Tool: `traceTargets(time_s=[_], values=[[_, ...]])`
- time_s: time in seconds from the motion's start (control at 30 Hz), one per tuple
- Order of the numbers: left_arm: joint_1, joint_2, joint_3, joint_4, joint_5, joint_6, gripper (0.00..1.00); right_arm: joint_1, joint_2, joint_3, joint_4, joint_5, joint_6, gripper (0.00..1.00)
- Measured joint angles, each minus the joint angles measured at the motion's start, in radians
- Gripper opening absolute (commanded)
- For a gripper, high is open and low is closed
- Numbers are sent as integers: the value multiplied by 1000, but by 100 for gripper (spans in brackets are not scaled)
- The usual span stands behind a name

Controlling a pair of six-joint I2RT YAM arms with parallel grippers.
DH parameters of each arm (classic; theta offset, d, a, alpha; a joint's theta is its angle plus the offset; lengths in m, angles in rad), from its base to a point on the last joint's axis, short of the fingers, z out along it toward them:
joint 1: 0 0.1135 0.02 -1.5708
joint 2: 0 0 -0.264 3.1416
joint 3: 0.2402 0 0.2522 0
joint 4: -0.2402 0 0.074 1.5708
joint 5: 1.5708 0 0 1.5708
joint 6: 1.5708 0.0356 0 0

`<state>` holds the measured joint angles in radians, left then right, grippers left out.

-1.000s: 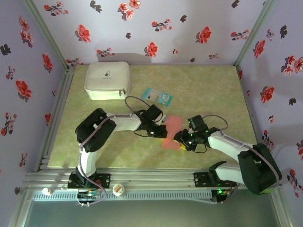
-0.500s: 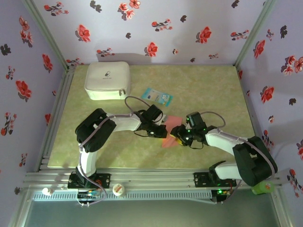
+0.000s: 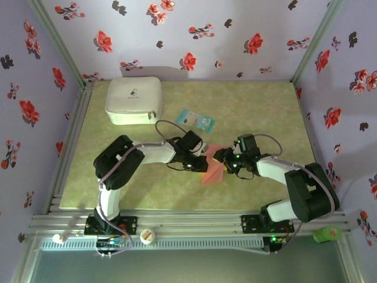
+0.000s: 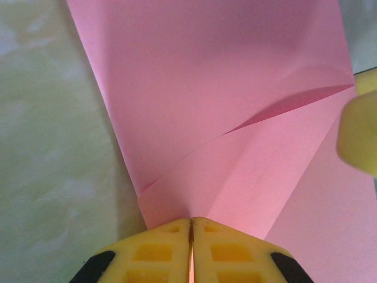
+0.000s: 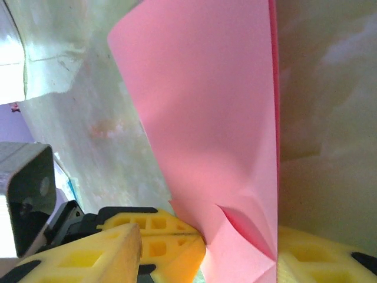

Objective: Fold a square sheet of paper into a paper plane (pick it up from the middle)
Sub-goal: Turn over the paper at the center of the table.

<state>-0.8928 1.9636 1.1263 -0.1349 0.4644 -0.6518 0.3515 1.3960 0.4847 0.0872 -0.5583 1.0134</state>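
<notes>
Room: a booth of pale lilac walls printed with red and dark flowers closed in the work area on three sides.
Surface: a mottled green table was the floor of the booth, with both arm bases at its near edge.
White case: a white case sat at the far left corner, well apart from the work.
Sheet: the square sheet of paper was near the middle of the table, between the two grippers. It already carried a diagonal fold, with one flap lapped over the rest.
Packet: a small light-blue packet lay beyond the sheet, not touching it.
Left gripper: the left gripper had its yellow pads pressed together on the sheet's edge, right where the flap's crease ran out.
Right gripper: the right gripper stood with its fingers apart, straddling the sheet close to the left pinch and gripping nothing.
Handling: the sheet looked very light, thin and limp. It would likely sag or curl away from any single hold, buckle if pushed edge-on, and keep every crease pressed into it, wanted or not.
Where to hold: a flat pinch on an edge or along an existing fold seemed best, with the second grip close beside the first so the span between them stayed taut.
Risk: too hard a tug between two holds could probably tear or crumple it.
</notes>
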Motion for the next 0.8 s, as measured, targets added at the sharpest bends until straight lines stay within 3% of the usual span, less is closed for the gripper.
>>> traceTargets(time_s=[0.17, 0.37, 0.57, 0.8], values=[[0, -3, -4, 4, -1, -1, 10, -24, 2, -16, 22, 5, -1, 42], [-2, -8, -8, 7, -8, -5, 11, -27, 32, -24, 48, 8, -19, 20], [-2, -31, -31, 27, -25, -29, 23, -29, 43, -29, 71, 9, -29, 10], [-2, -166, -108, 56, -154, -44, 37, -29, -7, 8, -29, 37, -105, 5]])
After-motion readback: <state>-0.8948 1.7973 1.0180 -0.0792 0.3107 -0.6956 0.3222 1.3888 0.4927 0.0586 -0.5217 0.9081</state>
